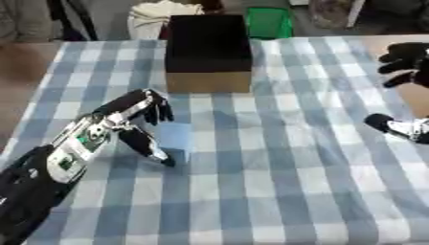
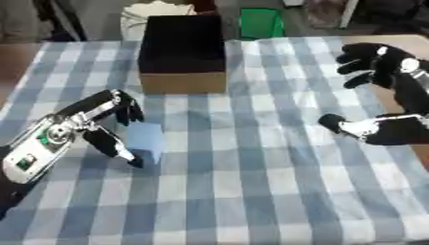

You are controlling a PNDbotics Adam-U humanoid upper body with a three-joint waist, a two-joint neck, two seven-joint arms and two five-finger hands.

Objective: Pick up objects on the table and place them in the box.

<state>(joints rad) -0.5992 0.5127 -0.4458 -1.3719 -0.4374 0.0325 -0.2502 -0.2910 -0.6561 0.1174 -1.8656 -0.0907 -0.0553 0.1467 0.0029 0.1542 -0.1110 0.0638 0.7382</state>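
- My table (image 1: 276,191) is covered by a blue-and-white checked cloth (image 2: 251,201) that reaches its side edges.
- An open box (image 1: 208,52) with tan walls and a dark inside stands at the far middle.
- A pale blue block (image 2: 144,139) sits on the cloth left of centre, nearer than the box.

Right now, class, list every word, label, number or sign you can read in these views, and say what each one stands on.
None can be read.
Left hand: small green patches on the forearm behind it, too blurred to show any text.
Box: plain dark top and brown front, no print visible.
Light blue block: no marking.
Checked tablecloth: pattern only.
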